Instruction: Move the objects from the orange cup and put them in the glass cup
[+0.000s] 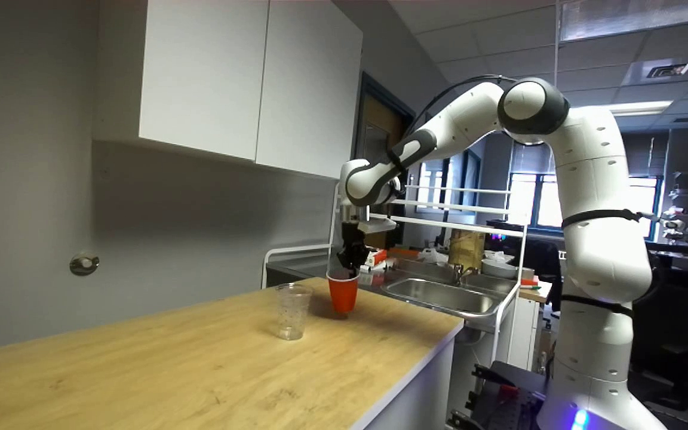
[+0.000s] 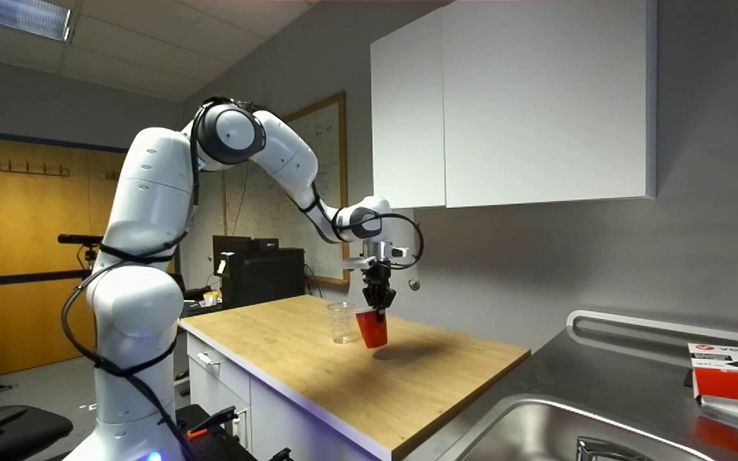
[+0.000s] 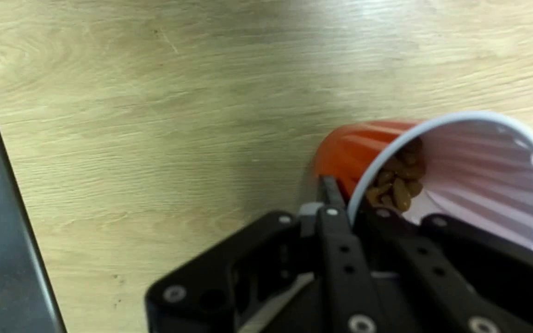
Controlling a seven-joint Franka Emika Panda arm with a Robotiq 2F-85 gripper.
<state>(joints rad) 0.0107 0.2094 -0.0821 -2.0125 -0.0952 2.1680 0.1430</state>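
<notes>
Your end effector (image 3: 350, 203) pinches the red-orange plastic cup (image 2: 373, 331) by 1 side, presumably to leave its mouth free for pouring.

White robot arm (image 1: 595, 167) at right, arched toward wooden countertop (image 1: 200, 358); blue light (image 1: 580, 418) low on arm. Dark gripper (image 1: 353, 273) pointing down, tips on rim of orange cup (image 1: 343, 295). Orange cup near far end of countertop, shadow (image 1: 322, 307) on wood beside and below it. Glass cup (image 1: 292, 312) upright on countertop, just left of orange cup and nearer front, see-through, small marks on sides. White cabinet (image 1: 212, 71) on grey wall (image 1: 27, 179). Beyond countertop: steel sink (image 1: 442, 292) with tap (image 1: 458, 273), red-and-white box (image 1: 376, 257), white railing (image 1: 451, 226). Bright windows (image 1: 549, 197) at back.
</notes>
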